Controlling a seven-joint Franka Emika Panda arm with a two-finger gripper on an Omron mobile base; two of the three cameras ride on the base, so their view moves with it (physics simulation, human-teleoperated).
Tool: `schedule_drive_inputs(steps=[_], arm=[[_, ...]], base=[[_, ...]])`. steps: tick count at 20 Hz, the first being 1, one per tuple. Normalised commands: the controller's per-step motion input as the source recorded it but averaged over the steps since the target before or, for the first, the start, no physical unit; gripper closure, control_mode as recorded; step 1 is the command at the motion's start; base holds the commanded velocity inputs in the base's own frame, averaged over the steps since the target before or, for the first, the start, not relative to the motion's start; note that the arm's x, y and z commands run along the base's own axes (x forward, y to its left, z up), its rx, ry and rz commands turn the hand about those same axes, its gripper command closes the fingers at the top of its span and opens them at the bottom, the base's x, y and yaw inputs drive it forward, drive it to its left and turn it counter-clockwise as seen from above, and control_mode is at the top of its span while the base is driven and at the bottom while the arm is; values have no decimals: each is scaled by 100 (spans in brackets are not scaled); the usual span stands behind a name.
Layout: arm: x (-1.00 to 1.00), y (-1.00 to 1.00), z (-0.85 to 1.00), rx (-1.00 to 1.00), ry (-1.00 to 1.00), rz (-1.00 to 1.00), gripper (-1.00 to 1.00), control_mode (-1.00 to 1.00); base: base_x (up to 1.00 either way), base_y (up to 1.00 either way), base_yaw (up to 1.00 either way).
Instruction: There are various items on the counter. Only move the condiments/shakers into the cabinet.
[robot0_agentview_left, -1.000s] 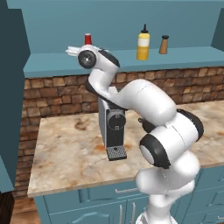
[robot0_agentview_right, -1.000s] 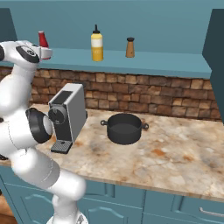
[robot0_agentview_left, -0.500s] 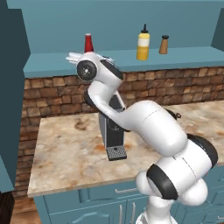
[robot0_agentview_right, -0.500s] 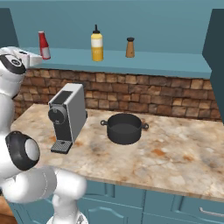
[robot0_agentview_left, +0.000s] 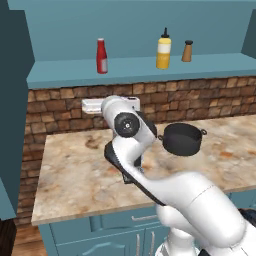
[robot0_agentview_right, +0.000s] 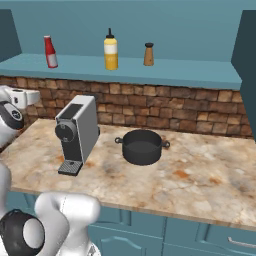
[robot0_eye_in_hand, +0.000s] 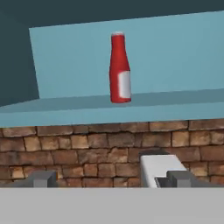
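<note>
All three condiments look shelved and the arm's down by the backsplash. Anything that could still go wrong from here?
Some risk, I'd guess:
1. The open end effector sits low by the coffee machine; a swing could clip it.
2. The ketchup bottle stands upright near the shelf ledge front; rising under it might knock it off.

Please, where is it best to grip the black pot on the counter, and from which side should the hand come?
Probably from above, onto the rim of the black pot: it stands upright and open on the counter, and its body looks wide. Its two small side handles are the alternative.
</note>
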Motion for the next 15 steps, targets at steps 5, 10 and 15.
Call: schedule_drive_inputs(steps=[5, 10, 15], arm=[[-78, -7, -100, -27, 8, 20, -100, -100], [-60, 0, -100, -28, 11, 10, -100, -100], [-6, -4, -28, -7, 4, 0, -100, -100]], base=[[0, 0, 0], [0, 0, 0], [0, 0, 0]])
